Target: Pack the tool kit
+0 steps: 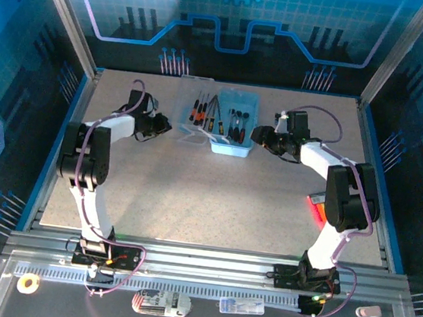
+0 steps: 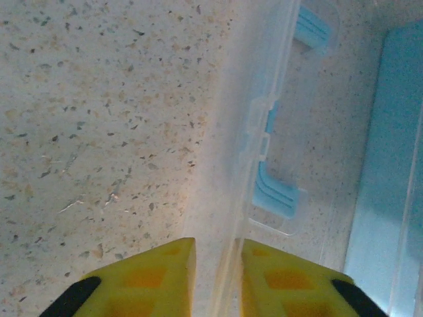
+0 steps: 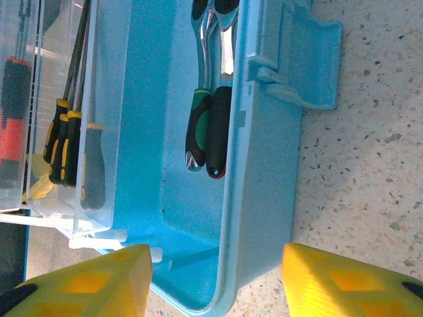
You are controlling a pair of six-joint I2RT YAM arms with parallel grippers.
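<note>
Pinching lid point(image 2: 232, 158): left claw point(image 2: 218, 254), nearly closed

I find the top camera fixed high behind my arm bases, facing down and forward over the whole table point(image 1: 214, 205). The left wrist camera looks down close on the clear lid point(image 2: 264, 132), and the right wrist camera close on the blue box point(image 3: 152, 198). The top view takes in both.

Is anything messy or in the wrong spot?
Yes. Red-handled screwdrivers lie on the open clear lid, not inside the blue box. A small red thing also lies apart, beside the right arm.
</note>
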